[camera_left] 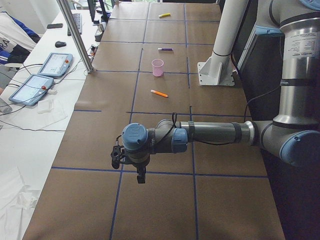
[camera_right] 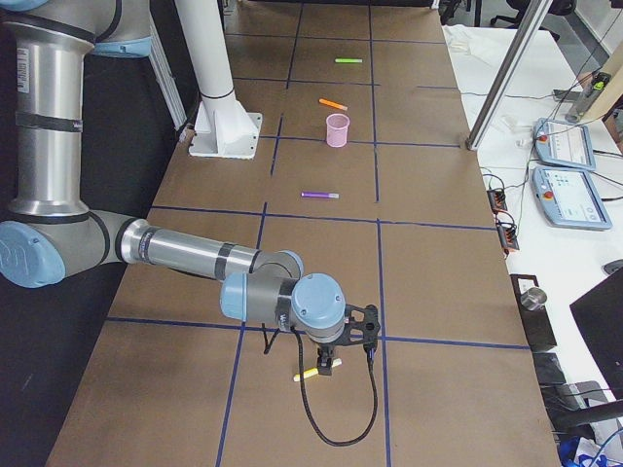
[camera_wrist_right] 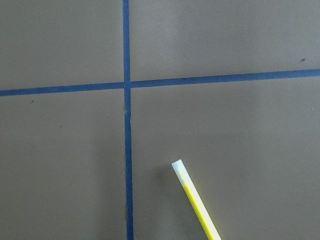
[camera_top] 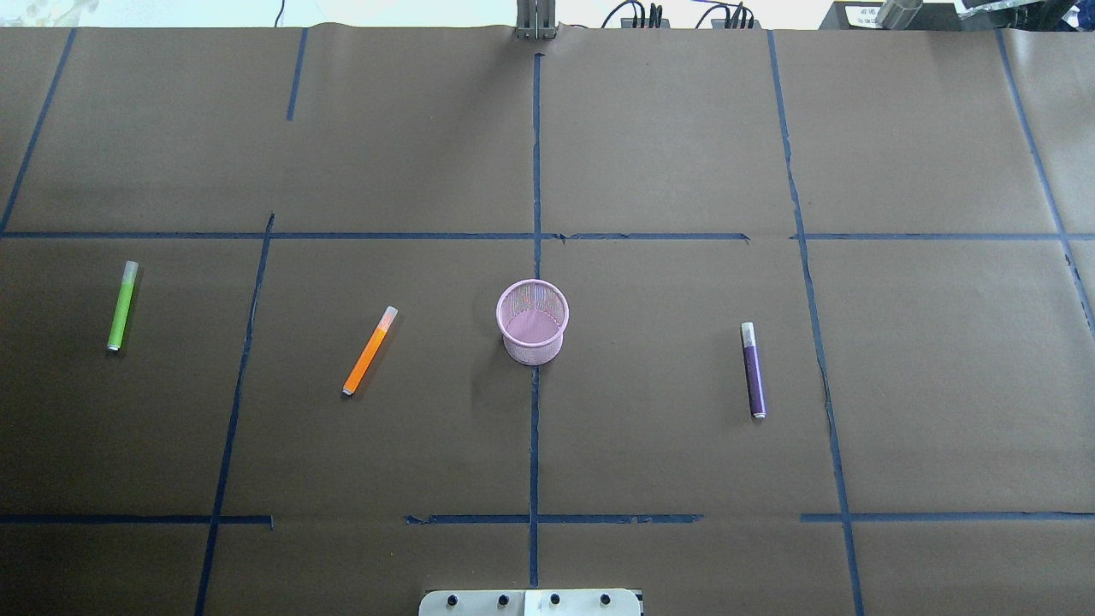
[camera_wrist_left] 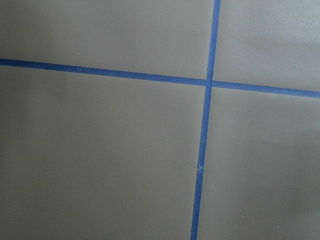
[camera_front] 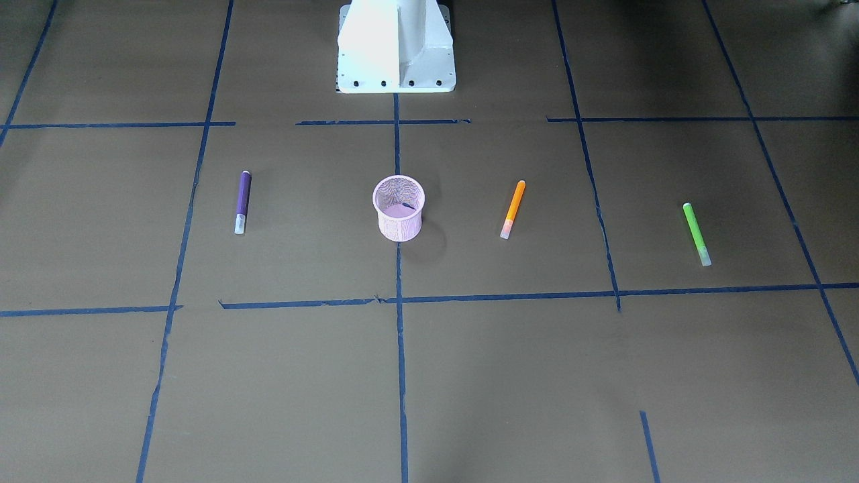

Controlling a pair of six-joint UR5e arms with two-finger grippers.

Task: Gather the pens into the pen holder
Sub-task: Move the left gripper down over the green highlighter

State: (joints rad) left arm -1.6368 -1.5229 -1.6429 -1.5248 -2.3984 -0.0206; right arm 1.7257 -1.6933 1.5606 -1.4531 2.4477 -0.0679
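A: While the pen holder (camera_front: 400, 226) stands between purple pen (camera_front: 242, 201) and orange pen (camera_front: 513, 208), overhead the green pen (camera_top: 121, 305) lies far out; a long carry could drop it.
B: Side views: left gripper (camera_left: 141, 179), right gripper (camera_right: 329, 364), cannot tell if spread. Wrist: yellow pen (camera_wrist_right: 197, 202) may roll.

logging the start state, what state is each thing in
pen holder: upright, no pen inside
purple pen: lying flat, outside the holder
orange pen: lying flat, outside the holder
green pen: lying flat, outside the holder
yellow pen: lying flat, outside the holder
left gripper: cannot tell open or shut
right gripper: cannot tell open or shut
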